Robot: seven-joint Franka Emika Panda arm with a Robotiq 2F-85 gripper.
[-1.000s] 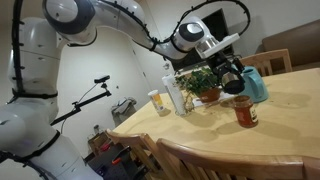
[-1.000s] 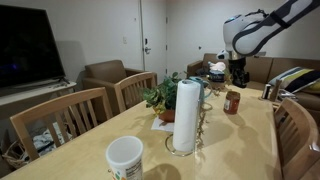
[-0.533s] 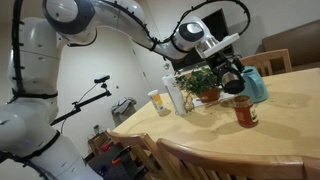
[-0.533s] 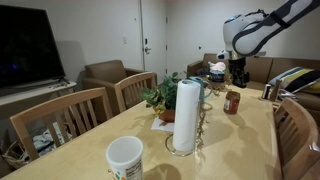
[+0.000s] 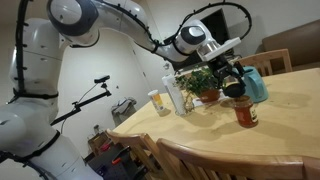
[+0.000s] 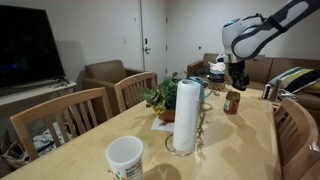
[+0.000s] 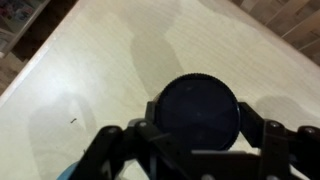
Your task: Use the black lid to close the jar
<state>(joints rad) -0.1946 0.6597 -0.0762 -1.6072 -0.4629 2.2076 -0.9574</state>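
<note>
1. The jar stands upright on the wooden table, with the teal pitcher just behind it and a potted plant near it.
2. The hand hangs directly over the jar's mouth in both exterior views, pointing down.
3. In the wrist view the black lid fills the space between the two fingers. It hides the jar underneath, with bare table all around it.
4. One finger looks to be against the lid's ridged rim, and so does the opposite one. The hand is pinching the lid.
5. A paper towel roll and a white cup stand well apart from the jar.
</note>
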